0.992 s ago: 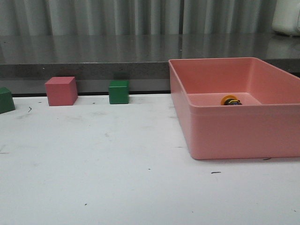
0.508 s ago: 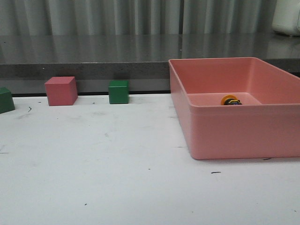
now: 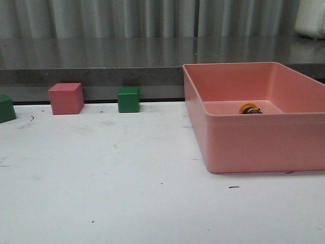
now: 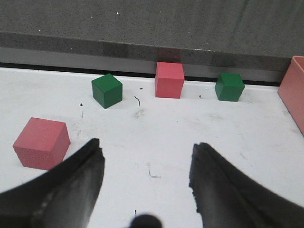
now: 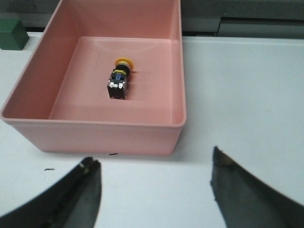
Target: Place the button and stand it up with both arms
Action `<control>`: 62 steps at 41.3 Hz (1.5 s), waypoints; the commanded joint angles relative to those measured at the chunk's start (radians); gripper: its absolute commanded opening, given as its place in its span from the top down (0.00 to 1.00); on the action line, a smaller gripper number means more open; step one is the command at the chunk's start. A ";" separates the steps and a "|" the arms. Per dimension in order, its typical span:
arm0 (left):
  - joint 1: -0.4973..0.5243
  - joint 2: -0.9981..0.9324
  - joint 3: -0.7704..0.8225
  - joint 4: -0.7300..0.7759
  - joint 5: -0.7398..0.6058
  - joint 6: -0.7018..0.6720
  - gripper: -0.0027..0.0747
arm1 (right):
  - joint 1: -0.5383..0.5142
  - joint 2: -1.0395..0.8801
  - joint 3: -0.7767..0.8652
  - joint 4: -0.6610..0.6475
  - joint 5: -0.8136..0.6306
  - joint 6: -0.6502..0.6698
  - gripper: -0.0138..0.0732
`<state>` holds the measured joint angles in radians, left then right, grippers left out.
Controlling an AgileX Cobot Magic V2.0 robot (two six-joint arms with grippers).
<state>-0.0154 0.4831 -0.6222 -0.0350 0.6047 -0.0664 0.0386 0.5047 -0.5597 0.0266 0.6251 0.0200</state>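
The button point(image 5: 121, 78) lies on its side on the floor of the pink tray point(image 5: 176, 71), near the tray's middle, its yellow-orange cap pointing toward the tray's far wall and its dark blocky base toward the near wall; in the front view only the cap and a bit of the collar show above the tray's near wall. The right tool point(image 5: 154, 190) hangs released on the near side of the tray, its fingers wide apart and holding nothing; the left tool point(image 4: 146, 175) is likewise spread and empty over the white worktop point(image 3: 101, 173), left of the tray. Beyond the tray's left wall, along the worktop's far edge, stand a green cube point(image 3: 128, 99) and a pink cube point(image 3: 66, 98); a second green cube point(image 4: 107, 90) and a second pink cube point(image 4: 42, 143) sit farther left of the tray.
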 commanded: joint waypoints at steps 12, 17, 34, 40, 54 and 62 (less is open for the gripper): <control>0.000 0.012 -0.031 -0.025 -0.080 0.001 0.40 | 0.038 0.253 -0.219 0.052 0.092 -0.031 0.12; 0.000 0.012 -0.031 -0.025 -0.080 0.001 0.40 | 0.110 0.381 -0.307 0.052 0.135 -0.044 0.17; 0.000 0.012 -0.031 -0.025 -0.080 0.001 0.40 | 0.151 0.868 -0.615 0.050 0.219 -0.044 0.23; 0.000 0.012 -0.031 -0.025 -0.080 0.001 0.40 | 0.151 1.023 -0.723 0.045 0.249 -0.043 0.23; 0.000 0.012 -0.031 -0.025 -0.080 0.001 0.40 | 0.120 1.304 -0.940 0.045 0.264 0.077 0.23; 0.000 0.012 -0.031 -0.025 -0.080 0.001 0.40 | 0.112 1.422 -1.035 0.046 0.264 0.098 0.23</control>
<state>-0.0154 0.4831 -0.6222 -0.0491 0.6047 -0.0664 0.1545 1.9445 -1.5338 0.0740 0.9092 0.1094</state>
